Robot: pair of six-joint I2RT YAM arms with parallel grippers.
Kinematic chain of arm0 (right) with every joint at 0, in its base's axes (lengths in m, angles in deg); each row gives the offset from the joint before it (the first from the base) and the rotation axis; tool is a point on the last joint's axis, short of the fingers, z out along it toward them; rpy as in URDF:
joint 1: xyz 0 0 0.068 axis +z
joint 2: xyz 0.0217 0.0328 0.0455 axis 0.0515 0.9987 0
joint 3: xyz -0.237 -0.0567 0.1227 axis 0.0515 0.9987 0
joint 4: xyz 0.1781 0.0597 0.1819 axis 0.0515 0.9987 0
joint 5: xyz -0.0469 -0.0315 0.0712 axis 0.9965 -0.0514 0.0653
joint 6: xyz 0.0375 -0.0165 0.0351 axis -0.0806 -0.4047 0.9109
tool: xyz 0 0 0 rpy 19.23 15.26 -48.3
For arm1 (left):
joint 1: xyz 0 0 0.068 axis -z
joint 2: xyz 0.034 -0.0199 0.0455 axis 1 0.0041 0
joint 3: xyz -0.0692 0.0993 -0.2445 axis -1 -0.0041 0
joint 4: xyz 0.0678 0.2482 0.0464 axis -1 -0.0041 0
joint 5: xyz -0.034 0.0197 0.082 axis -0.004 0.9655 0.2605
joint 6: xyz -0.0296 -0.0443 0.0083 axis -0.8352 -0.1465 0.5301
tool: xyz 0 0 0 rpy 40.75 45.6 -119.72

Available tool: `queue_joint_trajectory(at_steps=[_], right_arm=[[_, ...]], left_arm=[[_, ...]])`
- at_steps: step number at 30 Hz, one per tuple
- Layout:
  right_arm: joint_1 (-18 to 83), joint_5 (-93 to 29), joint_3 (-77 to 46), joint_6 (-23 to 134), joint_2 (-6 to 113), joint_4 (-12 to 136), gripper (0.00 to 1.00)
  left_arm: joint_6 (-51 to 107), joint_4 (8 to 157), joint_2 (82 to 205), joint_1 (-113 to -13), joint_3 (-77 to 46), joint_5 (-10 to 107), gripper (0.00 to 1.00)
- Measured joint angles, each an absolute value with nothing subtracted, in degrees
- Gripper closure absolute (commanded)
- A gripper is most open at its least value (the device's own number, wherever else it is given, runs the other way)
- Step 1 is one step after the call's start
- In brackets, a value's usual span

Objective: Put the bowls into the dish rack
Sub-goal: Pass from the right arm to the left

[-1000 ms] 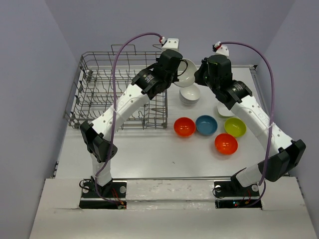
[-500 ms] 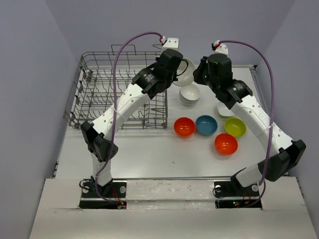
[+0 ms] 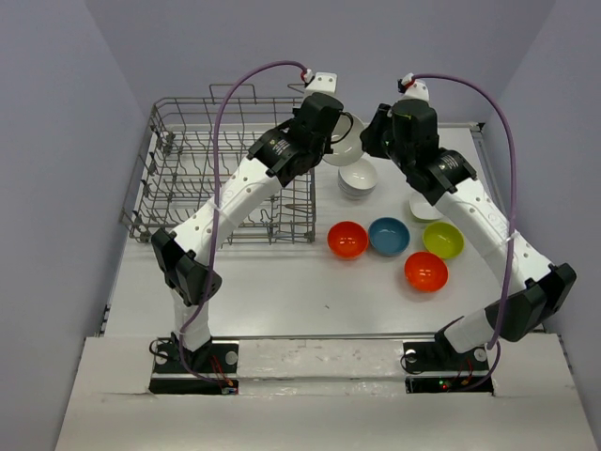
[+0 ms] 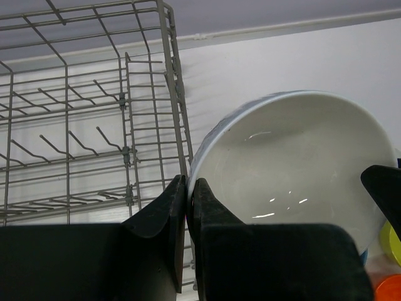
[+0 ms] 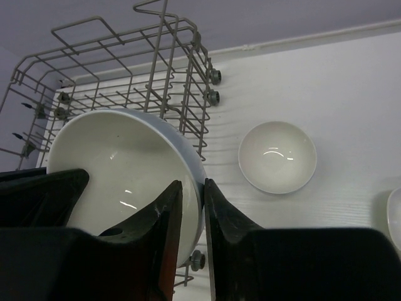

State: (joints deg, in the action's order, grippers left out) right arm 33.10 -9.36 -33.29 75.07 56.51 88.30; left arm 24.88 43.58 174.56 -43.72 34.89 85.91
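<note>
A white bowl (image 4: 294,169) is held tilted by its rim in the left pincer (image 4: 190,183), with the grey wire dish rack (image 4: 75,125) just left of it and four coloured bowls (image 3: 389,236) laid upright in front of it.

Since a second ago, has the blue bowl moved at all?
No. The blue bowl lies at the same spot on the table, just as far right of the dish rack's near corner.

The left arm (image 3: 239,193) and right arm (image 3: 470,202) meet over a white bowl (image 3: 349,143), blocking the gap between the dish rack (image 3: 178,160) and the stack of white bowls (image 3: 358,180). Nearer, past four coloured bowls (image 3: 389,236), bare table (image 3: 282,291) lies open.
</note>
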Motion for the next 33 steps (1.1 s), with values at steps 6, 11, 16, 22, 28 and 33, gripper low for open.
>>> queue_joint_trajectory(at_steps=[6, 11, 16, 22, 28, 33], right_arm=[[33.4, -9.4, -33.3, 75.1, 57.3, 88.0, 0.71], [33.5, -9.5, -33.3, 75.1, 57.5, 87.9, 0.66], [33.9, -9.6, -33.7, 75.1, 57.6, 87.8, 0.64], [34.2, -9.5, -33.9, 75.1, 57.7, 87.1, 0.59], [34.2, -9.4, -33.9, 75.1, 57.7, 86.7, 0.56], [34.2, -9.0, -33.9, 75.1, 57.4, 86.6, 0.55]], left_arm=[[25.2, 43.7, 173.9, -43.8, 33.1, 85.7, 1.0], [25.4, 43.8, 173.6, -43.8, 32.7, 85.6, 1.0], [25.6, 44.0, 172.8, -43.8, 31.9, 85.4, 1.0], [25.7, 44.1, 172.0, -43.8, 31.7, 84.7, 1.0], [25.8, 44.1, 172.0, -43.7, 31.7, 83.9, 1.0], [25.8, 44.1, 172.0, -43.7, 31.7, 83.8, 1.0]])
